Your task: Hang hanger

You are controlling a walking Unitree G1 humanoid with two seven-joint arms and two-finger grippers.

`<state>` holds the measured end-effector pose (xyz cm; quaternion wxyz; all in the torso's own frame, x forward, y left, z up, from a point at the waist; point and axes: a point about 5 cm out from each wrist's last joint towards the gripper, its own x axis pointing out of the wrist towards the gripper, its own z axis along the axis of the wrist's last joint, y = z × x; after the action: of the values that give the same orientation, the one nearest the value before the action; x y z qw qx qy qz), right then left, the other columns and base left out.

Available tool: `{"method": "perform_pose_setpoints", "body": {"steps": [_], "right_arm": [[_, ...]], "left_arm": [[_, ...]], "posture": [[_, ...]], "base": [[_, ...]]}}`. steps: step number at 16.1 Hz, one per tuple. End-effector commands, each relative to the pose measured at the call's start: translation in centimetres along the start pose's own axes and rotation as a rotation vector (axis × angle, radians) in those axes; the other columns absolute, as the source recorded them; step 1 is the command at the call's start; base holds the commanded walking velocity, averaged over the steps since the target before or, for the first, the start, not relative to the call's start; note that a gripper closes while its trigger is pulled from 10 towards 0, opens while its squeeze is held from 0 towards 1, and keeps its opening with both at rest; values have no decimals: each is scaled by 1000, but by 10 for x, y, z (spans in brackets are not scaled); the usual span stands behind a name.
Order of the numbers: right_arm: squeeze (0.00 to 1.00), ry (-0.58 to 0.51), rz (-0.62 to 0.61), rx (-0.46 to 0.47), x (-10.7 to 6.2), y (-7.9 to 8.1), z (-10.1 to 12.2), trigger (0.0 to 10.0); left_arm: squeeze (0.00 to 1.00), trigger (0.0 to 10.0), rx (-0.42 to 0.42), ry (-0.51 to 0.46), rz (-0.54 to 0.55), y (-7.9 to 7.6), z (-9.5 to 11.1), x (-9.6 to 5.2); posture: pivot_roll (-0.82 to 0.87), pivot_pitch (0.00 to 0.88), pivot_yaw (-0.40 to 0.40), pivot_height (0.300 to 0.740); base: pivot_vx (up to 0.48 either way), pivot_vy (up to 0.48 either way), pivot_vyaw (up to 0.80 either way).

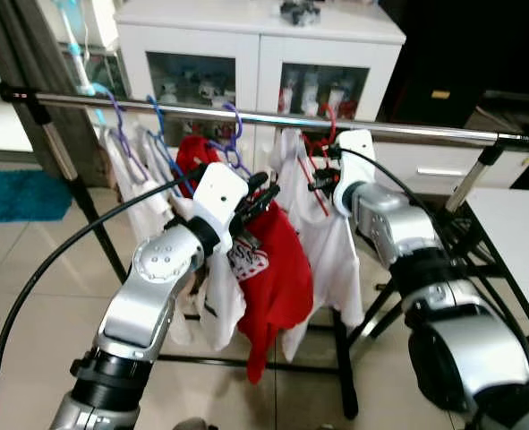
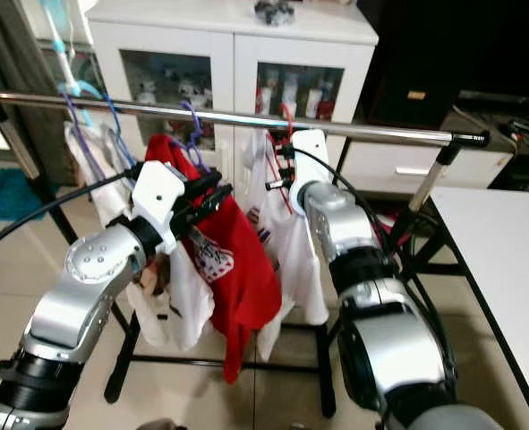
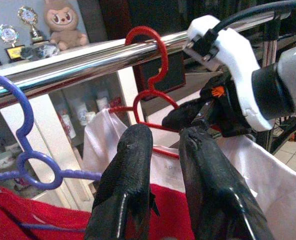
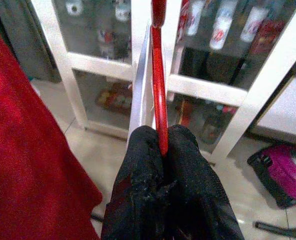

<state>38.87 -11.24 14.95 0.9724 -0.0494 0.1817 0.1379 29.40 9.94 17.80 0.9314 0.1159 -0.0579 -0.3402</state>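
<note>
A chrome rail (image 1: 246,116) spans the clothes rack. A red hanger (image 3: 160,55) carrying a white shirt (image 1: 322,242) has its hook over the rail. My right gripper (image 1: 322,177) is just under the rail, shut on the red hanger's wire (image 4: 159,90). To its left, a red shirt (image 1: 277,278) hangs from a purple hanger (image 3: 27,160). My left gripper (image 1: 262,202) hovers at the red shirt's shoulder, open, with a narrow gap between its fingers (image 3: 125,180) and nothing in it. The left wrist view faces the right gripper (image 3: 180,119) from close by.
A purple and a blue hanger with white garments (image 1: 130,170) fill the rail's left part. A white glass-door cabinet (image 1: 255,45) stands behind the rack. A white table (image 1: 515,233) lies to the right, a teal rug (image 1: 18,193) to the left. The rack's black legs (image 1: 345,358) spread below.
</note>
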Motion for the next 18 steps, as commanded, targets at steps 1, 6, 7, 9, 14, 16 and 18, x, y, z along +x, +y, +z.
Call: {"method": "perform_pose_setpoints", "body": {"steps": [1, 6, 7, 9, 14, 16, 18], "right_arm": [[0, -3, -3, 12, 1, -4, 4, 10000], [0, 61, 23, 27, 3, -4, -12, 10000], [0, 59, 26, 26, 3, -4, -11, 10000], [643, 51, 29, 10, 2, -7, -11, 10000], [1000, -88, 93, -18, -22, -20, 0, 10000], [1000, -115, 141, -6, -35, -21, 2, 10000], [1000, -162, 196, 19, -61, -20, 1, 10000]], "left_arm": [[0, 10000, 2, -17, -18, -2, 6, 1], [0, 10000, -28, -46, 3, 0, 10, 2], [0, 10000, -34, -54, 12, 2, 11, 3], [0, 10000, -37, -59, 18, 3, 12, 4], [0, 10000, -136, -61, 57, 6, 9, 1], [0, 10000, -140, -51, 68, 7, 7, -1], [0, 10000, -127, -35, 74, 5, 2, -1]], "posture": [[38, 0, -37, 740], [34, 0, -32, 740], [34, 0, -32, 740], [32, 0, -34, 740], [22, 0, -34, 740], [12, 0, -29, 740], [-1, 0, -24, 740]], "base": [[0, 0, 0], [0, 0, 0], [0, 0, 0], [0, 0, 0], [0, 0, 0], [0, 0, 0], [0, 0, 0]]}}
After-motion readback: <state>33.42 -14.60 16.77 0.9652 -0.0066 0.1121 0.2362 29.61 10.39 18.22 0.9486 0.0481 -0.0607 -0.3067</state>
